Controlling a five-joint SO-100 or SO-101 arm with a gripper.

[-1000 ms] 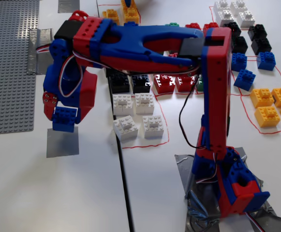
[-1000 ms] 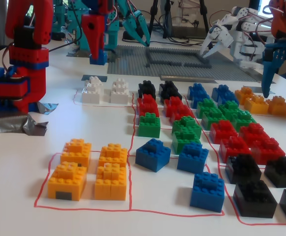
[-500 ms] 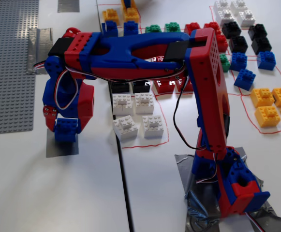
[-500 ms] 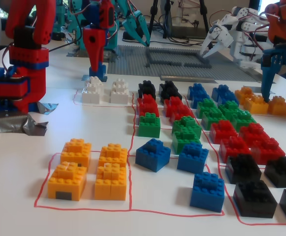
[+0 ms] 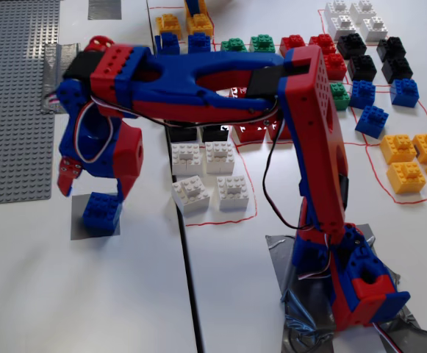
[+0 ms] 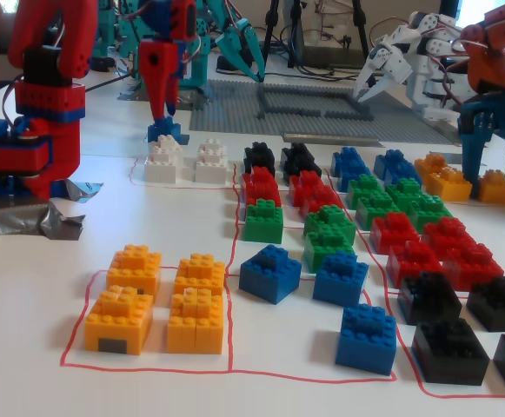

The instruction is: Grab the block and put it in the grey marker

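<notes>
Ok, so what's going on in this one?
A red-and-blue arm reaches out over the table, its gripper pointing down right above a blue block. That block sits on a grey patch, apart from the sorted groups of coloured blocks. The fingertips straddle the block's top; whether they grip it or have let go cannot be told. The nearest group, the white blocks, sits inside a red outline.

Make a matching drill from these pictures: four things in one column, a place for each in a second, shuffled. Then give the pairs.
Things
1. blue block
2. claw
3. grey baseplate
4. silver tape

Places, in the fixed view from above
A. left edge of the table
B. under the arm's base
C. on the grey square patch
D. just above the blue block

Pairs: 1-C, 2-D, 3-A, 4-B
</notes>
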